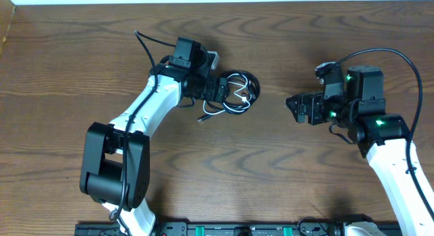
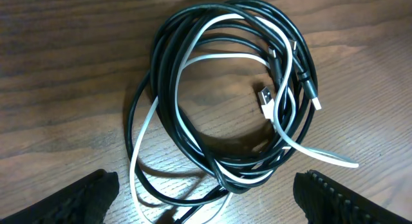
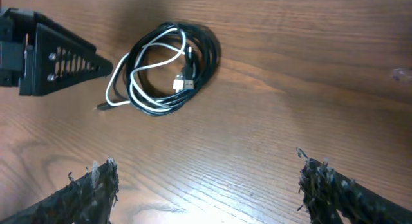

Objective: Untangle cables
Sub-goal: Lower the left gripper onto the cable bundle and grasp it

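Dark wood-grain table [image 1: 61, 53] under soft, even light.

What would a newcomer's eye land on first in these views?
First, the tangled coil of cables near the middle of the wooden table: black loops with one white cable threaded through them and a USB plug lying inside the ring. Next, the left pincer, open right at the coil's near edge. The right pincer, also open, sits off to the side, clear of it.
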